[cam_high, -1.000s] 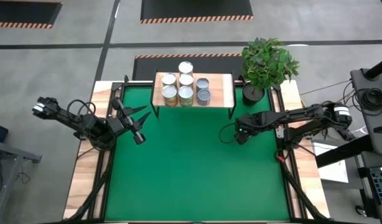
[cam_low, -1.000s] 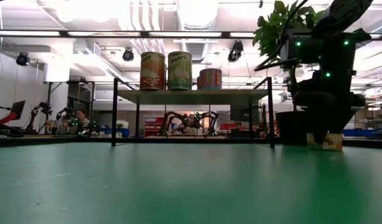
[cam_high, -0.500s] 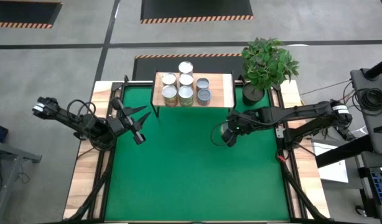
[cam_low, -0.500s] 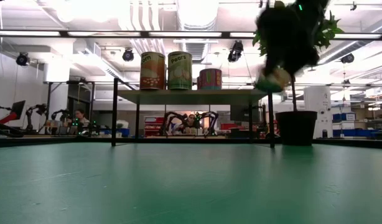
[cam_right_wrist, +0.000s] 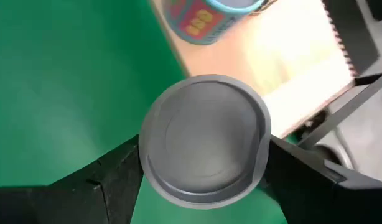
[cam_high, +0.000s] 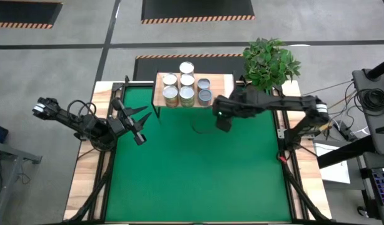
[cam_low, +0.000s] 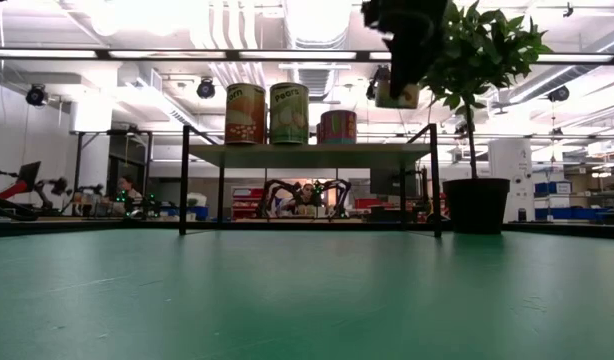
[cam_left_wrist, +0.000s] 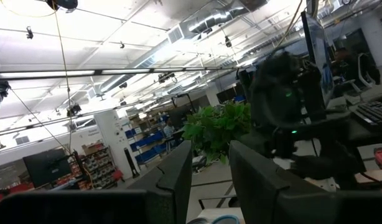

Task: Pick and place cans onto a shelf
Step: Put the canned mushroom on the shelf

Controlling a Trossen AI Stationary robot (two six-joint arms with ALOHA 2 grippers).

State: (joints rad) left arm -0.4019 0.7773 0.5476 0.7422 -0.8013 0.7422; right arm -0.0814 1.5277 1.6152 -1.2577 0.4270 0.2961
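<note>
Right wrist view: right claw (cam_right_wrist: 206, 168) clamped on a can (cam_right_wrist: 205, 147), near the shelf (cam_right_wrist: 284, 59).

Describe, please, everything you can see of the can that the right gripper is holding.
The held can is a small cylinder with a plain grey round metal top and a raised rim. The right gripper grips its sides with a dark finger on each side. In the low view it hangs in the air, higher than the shelf and beside the cans standing there.
</note>
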